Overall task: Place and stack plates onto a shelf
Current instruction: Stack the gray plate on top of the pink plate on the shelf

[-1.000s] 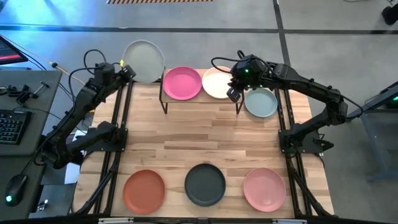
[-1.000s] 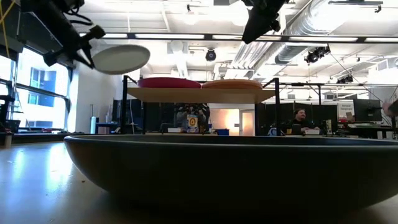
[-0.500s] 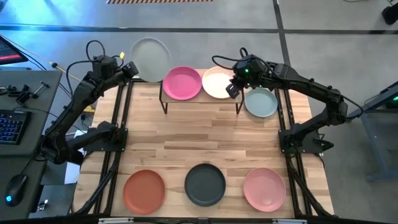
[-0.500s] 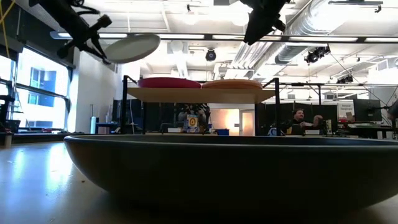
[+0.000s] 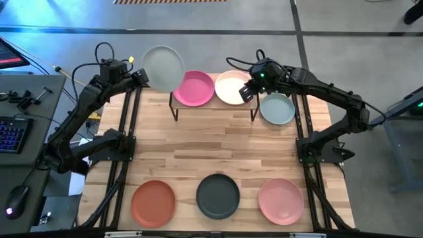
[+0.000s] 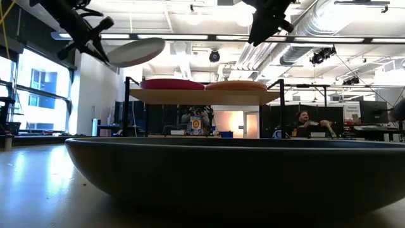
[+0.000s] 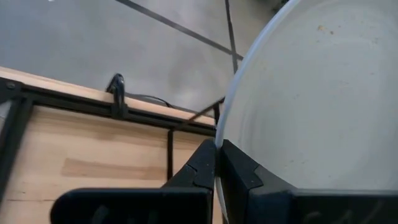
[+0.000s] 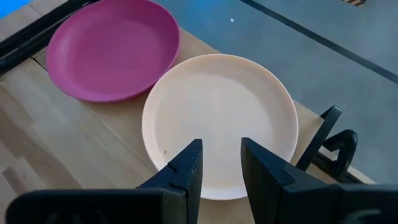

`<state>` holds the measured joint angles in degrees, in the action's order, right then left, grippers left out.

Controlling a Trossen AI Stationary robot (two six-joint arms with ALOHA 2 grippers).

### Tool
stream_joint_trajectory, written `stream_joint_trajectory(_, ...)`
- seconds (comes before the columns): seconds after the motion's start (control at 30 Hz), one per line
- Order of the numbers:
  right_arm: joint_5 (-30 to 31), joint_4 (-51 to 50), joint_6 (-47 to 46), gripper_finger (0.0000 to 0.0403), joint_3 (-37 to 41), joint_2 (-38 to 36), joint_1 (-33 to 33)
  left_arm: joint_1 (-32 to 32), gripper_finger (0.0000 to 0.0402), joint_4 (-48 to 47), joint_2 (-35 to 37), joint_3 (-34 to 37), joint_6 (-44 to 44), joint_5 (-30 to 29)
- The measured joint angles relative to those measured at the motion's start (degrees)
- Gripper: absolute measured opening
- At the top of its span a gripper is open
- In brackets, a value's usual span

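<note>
— The left gripper (image 5: 141,75) was pinching what, exactly?

— The rim of a grey-green plate (image 5: 163,67). In its wrist view the two fingers (image 7: 205,171) were pressed on either side of the edge, so the plate hung out past them, held by one side only.

— Why up in the air?

— In the low view it sat tilted, above and to the left of the shelf (image 6: 196,96), clear of the magenta plate (image 6: 171,83) resting on the shelf top. My guess is the height was there so it could pass over that plate and come down on it as a stack.

— And from above?

— It overlapped the far left corner of the shelf and the far left edge of the magenta plate, not yet fully over it.

— The right gripper (image 5: 247,92)?

— It hovered above the shelf's right end, over the near edge of the peach plate (image 8: 221,121). Its fingers were spread, with the plate visible through the gap and nothing between them.

— What else was waiting?

— A second grey-green plate (image 5: 277,109) lay on the table (image 5: 218,149) just right of the shelf, probably the right arm's next pick. An orange plate (image 5: 153,202), a charcoal plate (image 5: 218,196) and a pink plate (image 5: 281,201) sat in a row along the near edge, well apart from the shelf.
</note>
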<state>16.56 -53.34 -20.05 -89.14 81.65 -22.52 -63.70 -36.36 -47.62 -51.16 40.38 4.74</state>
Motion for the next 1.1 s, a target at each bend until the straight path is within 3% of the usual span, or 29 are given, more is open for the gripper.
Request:
stream_joint_trajectory(0.27,0.0,0.0,0.0,0.0090,0.0,0.0,0.0,5.1,0.0000,-0.5,0.0,0.0,4.5,-0.5)
stream_joint_trajectory(0.63,-0.1,0.0,7.4,0.0090,0.0,0.0,-0.3,17.9,0.0000,0.7,-2.0,0.0,15.2,-7.8)
stream_joint_trajectory(0.83,-0.2,0.4,12.4,0.0090,0.0,0.0,-2.3,24.0,0.0000,4.0,-5.7,0.0,20.3,-11.5)
stream_joint_trajectory(1.1,-0.2,1.9,19.7,0.0090,0.0,0.0,-6.3,27.3,0.0000,10.4,-12.8,0.0,25.1,-15.4)
